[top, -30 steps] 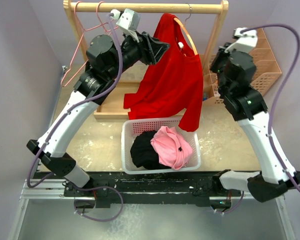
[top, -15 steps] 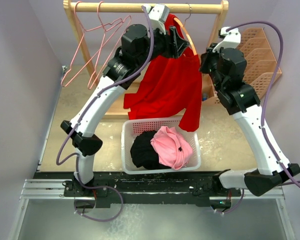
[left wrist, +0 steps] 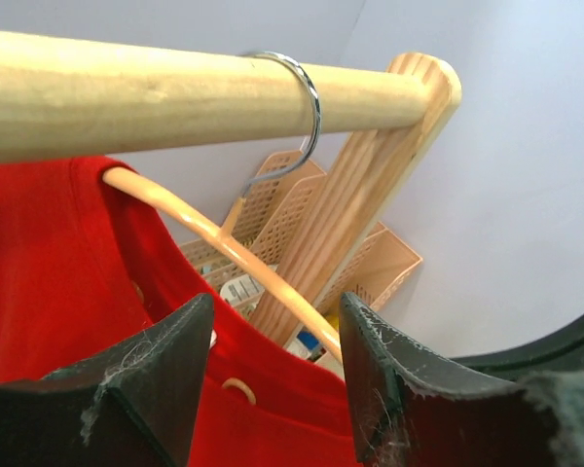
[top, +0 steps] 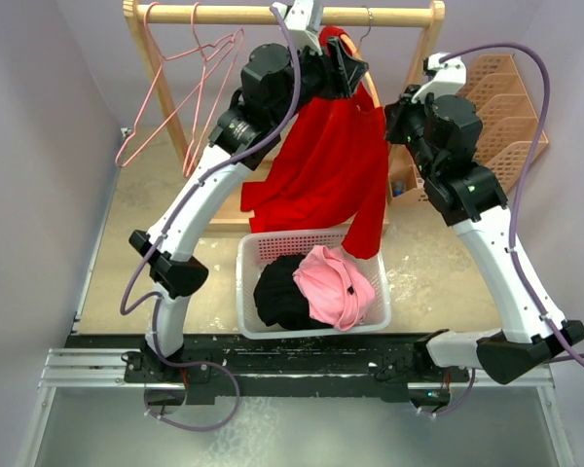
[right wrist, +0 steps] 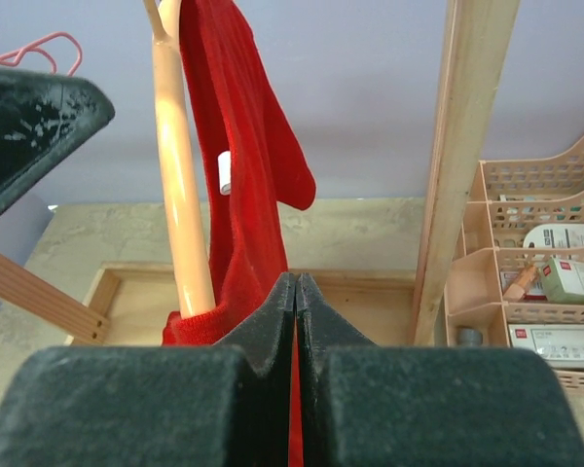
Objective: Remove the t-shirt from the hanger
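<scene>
Left jaws apart astride hanger (left wrist: pixel 224 243); right jaws shut empty against t-shirt (top: pixel 331 165), vertical, hem down.

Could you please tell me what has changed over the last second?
The left tool swung right and up along the rail to the hanger, its jaws open astride the hanger's arm. The right tool shifted left, nearer the t-shirt, and is shut empty against it. The t-shirt is still on the hanger; the basket has not moved.
</scene>
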Robot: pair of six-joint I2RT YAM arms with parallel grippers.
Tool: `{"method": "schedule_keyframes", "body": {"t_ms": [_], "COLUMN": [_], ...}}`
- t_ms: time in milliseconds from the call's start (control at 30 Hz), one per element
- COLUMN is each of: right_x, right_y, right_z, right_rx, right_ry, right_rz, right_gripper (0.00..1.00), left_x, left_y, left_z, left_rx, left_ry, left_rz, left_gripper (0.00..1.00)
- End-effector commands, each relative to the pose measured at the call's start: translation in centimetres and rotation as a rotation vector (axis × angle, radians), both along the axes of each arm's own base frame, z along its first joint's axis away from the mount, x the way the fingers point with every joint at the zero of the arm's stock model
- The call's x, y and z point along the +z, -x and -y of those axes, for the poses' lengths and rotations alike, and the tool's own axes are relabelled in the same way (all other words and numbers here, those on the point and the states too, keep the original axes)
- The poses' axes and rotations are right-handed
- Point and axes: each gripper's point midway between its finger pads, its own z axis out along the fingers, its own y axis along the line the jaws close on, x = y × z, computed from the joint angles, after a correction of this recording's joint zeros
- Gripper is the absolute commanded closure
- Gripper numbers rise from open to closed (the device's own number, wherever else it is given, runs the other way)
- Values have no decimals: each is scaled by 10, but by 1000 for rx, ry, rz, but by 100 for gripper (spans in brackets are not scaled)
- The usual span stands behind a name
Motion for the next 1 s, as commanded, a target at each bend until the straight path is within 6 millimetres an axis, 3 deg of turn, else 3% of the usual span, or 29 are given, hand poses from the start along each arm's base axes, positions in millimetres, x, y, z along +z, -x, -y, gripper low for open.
{"method": "schedule_keyframes", "body": {"t_ms": [0,233,500,967], "right_x": [19,12,9,3], "right_y": [4,4,5,2], "right_z": [-2,-12,-15,-19], "right_rx": [25,72,89,105], "right_ry": [-32,-42,-42,-46], "right_rz": [65,55,52,42], "right_gripper": [100,100,100,100], "left_x": [31,24,18,12], "left_y": [-4,-21,-35,-28], "left_z": [-5,-11,-12,0], "left_rx": [21,-9,-63,-141], "left_ry": [110,172,236,250], "left_rz": [51,0,-34,-41], "left_gripper": [43,44,56,54]}}
